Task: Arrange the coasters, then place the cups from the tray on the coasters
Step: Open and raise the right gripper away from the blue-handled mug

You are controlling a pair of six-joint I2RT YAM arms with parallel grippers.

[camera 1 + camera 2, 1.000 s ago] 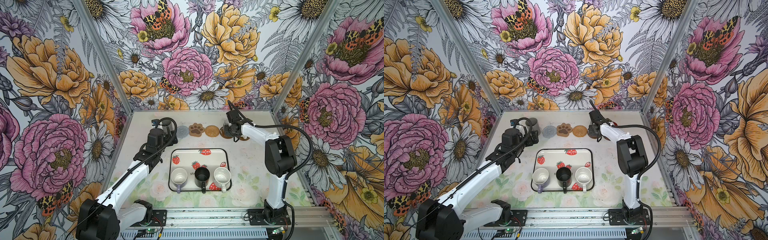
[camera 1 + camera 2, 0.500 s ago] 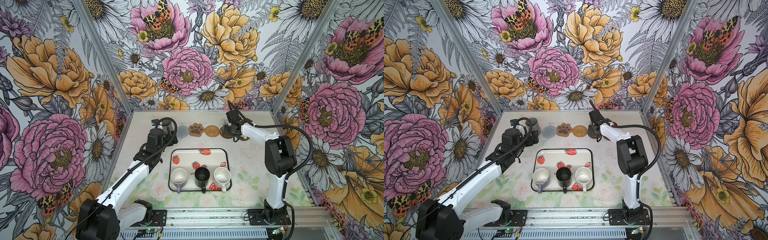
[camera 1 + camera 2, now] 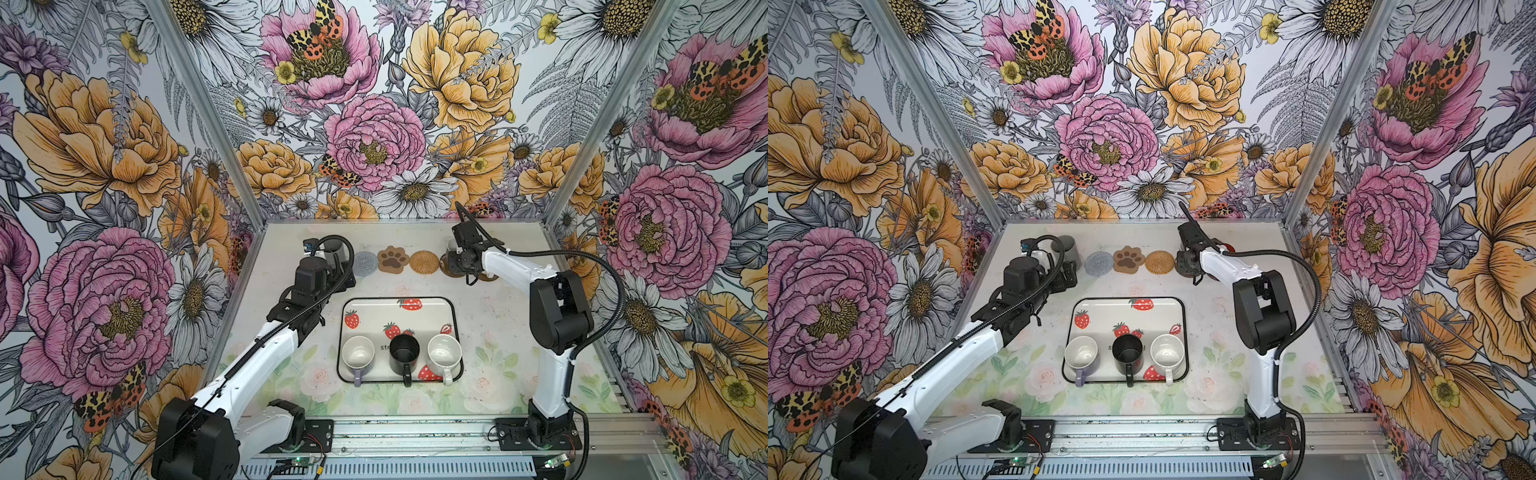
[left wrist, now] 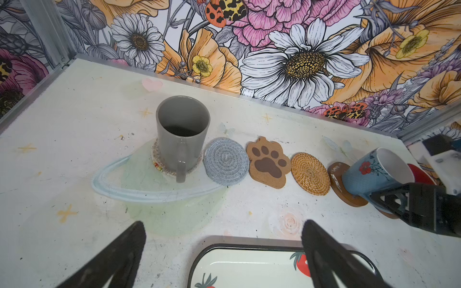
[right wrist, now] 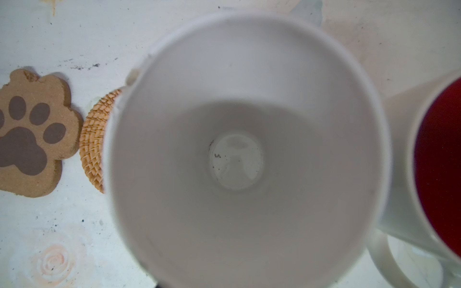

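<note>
The right gripper is crowding the glossy light blue ceramic mug; clamping or loose, I cannot tell. The mug seems to be leaning on the round dark brown coaster beyond the white strawberry-print tray's far right corner. Glaze slipping on that hard disc could be toppling it into the red-lined white mug. The left gripper is hovering wide open over the tray's far edge.

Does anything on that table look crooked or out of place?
The light blue cup looks tilted and off-centre on its dark brown coaster, much of which pokes out toward the rattan coaster; the wrist camera's angle may exaggerate the lean. Small dark specks dot the cup's inside bottom. Nothing else stands out.
</note>
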